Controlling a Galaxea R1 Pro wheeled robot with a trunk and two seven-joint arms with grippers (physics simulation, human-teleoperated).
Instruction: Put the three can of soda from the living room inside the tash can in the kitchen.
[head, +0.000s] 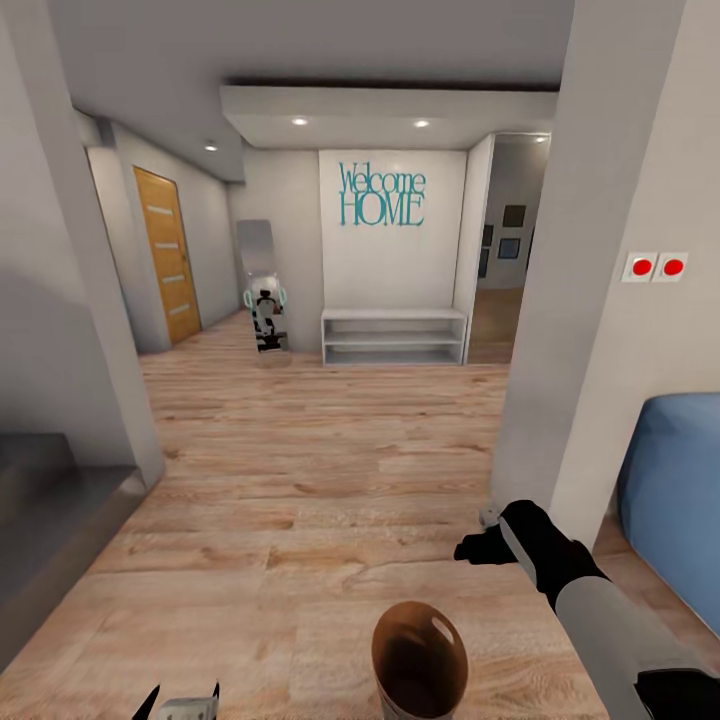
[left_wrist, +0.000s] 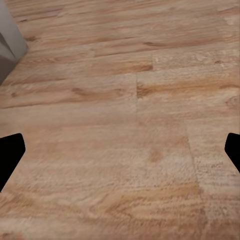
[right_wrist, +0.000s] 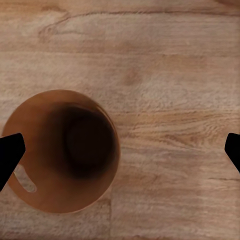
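Observation:
The tash can (head: 420, 660) stands on the light wood floor close in front of me, a round bin with a brown inside and rim. In the right wrist view I look straight down into the tash can (right_wrist: 62, 150), and it holds nothing I can see. My right gripper (head: 478, 536) (right_wrist: 120, 155) hangs open a little beyond and to the right of the bin, with nothing between its black fingertips. The left gripper (head: 183, 705) (left_wrist: 120, 155) is open over bare floor at the bin's left. The cans of soda are out of view.
I face a hallway with a white low shelf (head: 393, 337) under a "Welcome HOME" wall, an orange door (head: 168, 255) at far left and a mirror (head: 262, 295). A wall corner (head: 590, 320) and blue furniture (head: 675, 500) are close on the right, grey steps (head: 50, 500) on the left.

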